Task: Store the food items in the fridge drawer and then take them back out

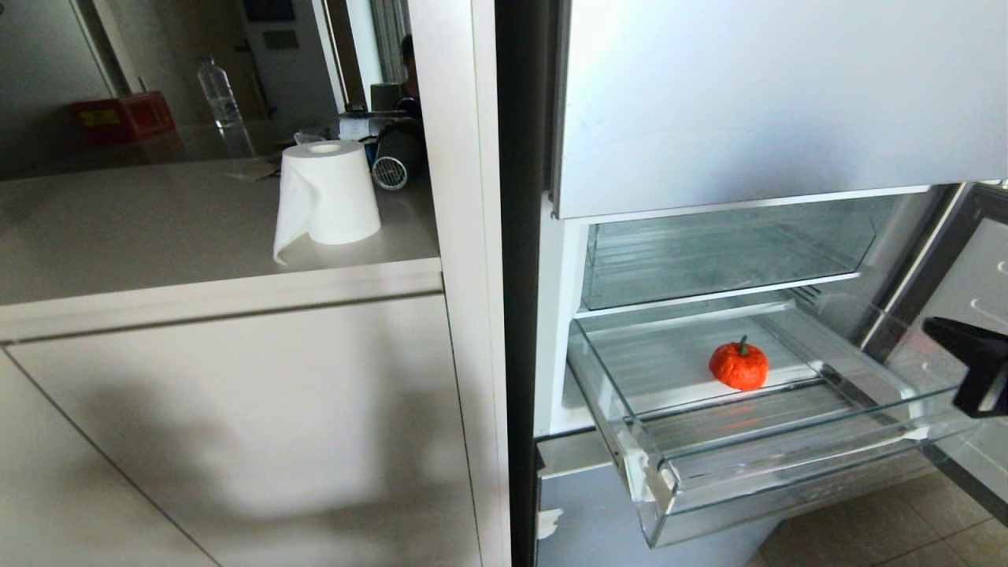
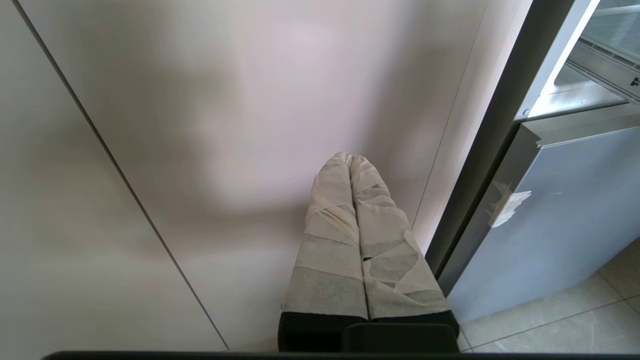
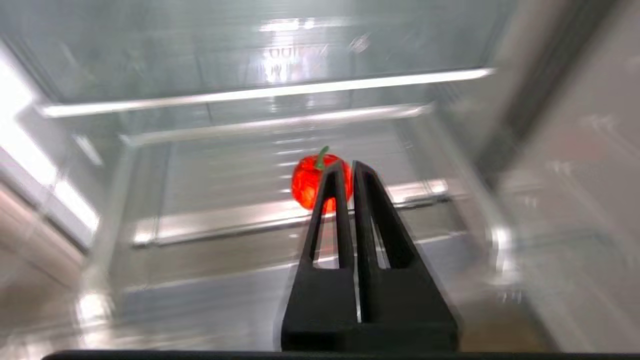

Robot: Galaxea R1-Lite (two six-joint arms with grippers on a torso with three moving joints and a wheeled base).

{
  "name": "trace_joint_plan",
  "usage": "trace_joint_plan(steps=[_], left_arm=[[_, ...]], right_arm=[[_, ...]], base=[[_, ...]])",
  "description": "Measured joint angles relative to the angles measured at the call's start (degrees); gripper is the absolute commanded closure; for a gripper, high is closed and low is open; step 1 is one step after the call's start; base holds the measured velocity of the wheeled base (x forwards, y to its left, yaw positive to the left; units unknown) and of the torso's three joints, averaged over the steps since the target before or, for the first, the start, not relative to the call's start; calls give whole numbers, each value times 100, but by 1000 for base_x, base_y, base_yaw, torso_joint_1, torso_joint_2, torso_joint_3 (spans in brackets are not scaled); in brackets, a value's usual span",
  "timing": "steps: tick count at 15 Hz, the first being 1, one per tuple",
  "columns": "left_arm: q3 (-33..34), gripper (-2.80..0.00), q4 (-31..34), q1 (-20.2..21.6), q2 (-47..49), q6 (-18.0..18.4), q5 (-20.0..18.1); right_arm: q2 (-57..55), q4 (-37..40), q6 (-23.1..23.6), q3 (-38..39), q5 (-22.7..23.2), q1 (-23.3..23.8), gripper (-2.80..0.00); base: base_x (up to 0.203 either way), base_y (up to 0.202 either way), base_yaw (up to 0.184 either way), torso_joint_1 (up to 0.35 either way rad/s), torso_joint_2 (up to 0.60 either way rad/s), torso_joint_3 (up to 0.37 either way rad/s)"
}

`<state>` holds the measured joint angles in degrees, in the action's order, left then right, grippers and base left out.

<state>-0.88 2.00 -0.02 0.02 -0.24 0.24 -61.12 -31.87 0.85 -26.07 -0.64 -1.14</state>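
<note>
A lumpy orange-red fruit with a green stem, the food item [image 1: 738,365], lies on the ribbed floor of the clear fridge drawer [image 1: 787,480], which is pulled out of the open fridge. My right gripper [image 1: 941,329] enters from the right edge, above the drawer's right side and apart from the fruit. In the right wrist view its black fingers [image 3: 346,166] are shut and empty, with the fruit [image 3: 306,186] beyond them in the drawer [image 3: 225,175]. My left gripper [image 2: 350,157], with taped fingers, is shut and empty, low in front of the cabinet panel.
A clear upper bin [image 1: 724,252] sits above the drawer, under a closed grey panel [image 1: 780,102]. The fridge door [image 1: 980,276] stands open at the right. On the counter [image 1: 157,236] to the left are a paper roll [image 1: 327,193], a water bottle [image 1: 219,94] and a red box [image 1: 126,116].
</note>
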Motion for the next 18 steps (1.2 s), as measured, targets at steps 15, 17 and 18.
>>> trace_joint_plan(steps=[15, 17, 18], left_arm=[[0, 0, 0, 2, 0, 0, 0], [0, 0, 1, 2, 0, 0, 0], [0, 0, 0, 2, 0, 0, -2]], right_arm=[[6045, 3185, 715, 2594, 283, 83, 0], [6099, 3185, 694, 2602, 268, 83, 0], [6108, 3187, 702, 2603, 270, 83, 0]], base=[[0, 0, 0, 0, 0, 0], [0, 0, 0, 0, 0, 0], [0, 0, 0, 0, 0, 0]])
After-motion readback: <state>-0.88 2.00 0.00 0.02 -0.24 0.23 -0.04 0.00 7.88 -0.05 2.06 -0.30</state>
